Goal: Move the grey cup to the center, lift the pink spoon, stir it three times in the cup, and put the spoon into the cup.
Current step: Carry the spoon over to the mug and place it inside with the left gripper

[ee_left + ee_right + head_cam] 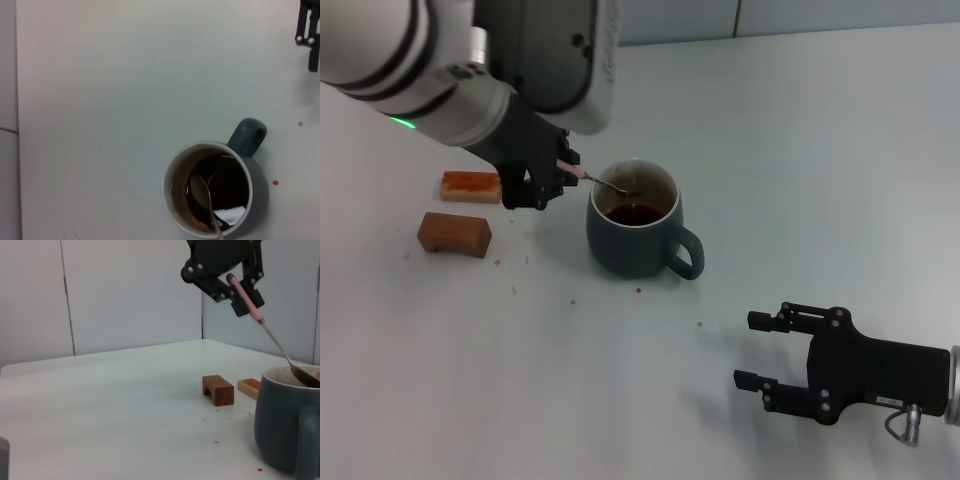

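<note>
From the head view, we see our left gripper (563,170) pinching the pink spoon (603,181) by its handle end, the bowl dipped over the rim of the grey cup (632,232) standing mid-worktop (820,150); our right gripper (765,350) rests nearby, fingers wide and empty.

In the left wrist view, the spoon's bowl (200,192) hangs above dark liquid.

The right wrist view shows the spoon (270,335) slanting down into the cup (287,420). We judge it light, stiff, slim and slippery; the ceramic cup heavier, breakable, spillable.
</note>
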Robot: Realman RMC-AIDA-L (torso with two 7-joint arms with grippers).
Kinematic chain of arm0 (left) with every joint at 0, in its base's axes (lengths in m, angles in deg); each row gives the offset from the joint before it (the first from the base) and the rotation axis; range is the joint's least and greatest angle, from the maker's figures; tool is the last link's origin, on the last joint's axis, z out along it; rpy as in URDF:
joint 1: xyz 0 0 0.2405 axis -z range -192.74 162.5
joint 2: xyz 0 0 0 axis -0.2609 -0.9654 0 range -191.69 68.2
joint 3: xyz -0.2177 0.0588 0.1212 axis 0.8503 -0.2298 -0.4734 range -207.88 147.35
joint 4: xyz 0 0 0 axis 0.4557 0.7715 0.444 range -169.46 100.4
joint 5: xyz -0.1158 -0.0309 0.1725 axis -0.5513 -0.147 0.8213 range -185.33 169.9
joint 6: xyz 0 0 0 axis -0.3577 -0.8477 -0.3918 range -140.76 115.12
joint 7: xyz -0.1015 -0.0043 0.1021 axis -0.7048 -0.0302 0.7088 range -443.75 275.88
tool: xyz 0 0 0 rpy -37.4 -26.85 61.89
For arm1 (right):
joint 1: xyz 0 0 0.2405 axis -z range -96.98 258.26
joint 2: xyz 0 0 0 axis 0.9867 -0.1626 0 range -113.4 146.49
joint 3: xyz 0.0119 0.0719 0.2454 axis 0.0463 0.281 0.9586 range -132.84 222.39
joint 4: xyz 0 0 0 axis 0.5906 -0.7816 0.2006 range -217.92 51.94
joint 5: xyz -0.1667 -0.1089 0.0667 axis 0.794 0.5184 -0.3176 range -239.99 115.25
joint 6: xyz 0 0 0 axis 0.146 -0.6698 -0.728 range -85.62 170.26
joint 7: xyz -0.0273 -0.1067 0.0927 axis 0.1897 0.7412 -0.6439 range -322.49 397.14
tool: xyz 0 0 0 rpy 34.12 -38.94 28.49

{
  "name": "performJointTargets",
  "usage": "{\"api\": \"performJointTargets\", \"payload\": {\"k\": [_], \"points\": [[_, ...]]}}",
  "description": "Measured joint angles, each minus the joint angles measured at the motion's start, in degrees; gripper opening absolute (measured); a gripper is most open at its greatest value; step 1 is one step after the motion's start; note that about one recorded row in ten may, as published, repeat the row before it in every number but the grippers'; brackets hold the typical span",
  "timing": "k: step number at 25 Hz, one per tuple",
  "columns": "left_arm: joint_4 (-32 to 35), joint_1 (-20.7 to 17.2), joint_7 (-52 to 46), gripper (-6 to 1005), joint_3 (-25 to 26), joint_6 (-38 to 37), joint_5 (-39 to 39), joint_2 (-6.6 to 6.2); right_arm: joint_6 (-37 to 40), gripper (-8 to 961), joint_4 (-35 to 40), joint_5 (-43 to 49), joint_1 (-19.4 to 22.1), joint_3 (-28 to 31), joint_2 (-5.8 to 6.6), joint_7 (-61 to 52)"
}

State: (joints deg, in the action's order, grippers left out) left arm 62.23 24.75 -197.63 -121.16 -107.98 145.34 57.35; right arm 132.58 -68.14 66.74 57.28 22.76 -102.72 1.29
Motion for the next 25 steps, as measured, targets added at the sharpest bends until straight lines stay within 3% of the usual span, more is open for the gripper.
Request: {"api": "performJointTargets", "payload": {"k": [16, 25], "points": [[-2.88, 1.44, -2.23, 162, -7.18, 2.51, 3.97, 0.08, 0.06, 674, -0.08, 0.00, 0.07, -0.09, 0.00, 0.00], [-0.93, 0.89, -2.51, 166, -9.07, 1.71, 2.88, 0.08, -0.08, 674, -0.43, 0.00, 0.07, -0.11, -0.04, 0.01]]}}
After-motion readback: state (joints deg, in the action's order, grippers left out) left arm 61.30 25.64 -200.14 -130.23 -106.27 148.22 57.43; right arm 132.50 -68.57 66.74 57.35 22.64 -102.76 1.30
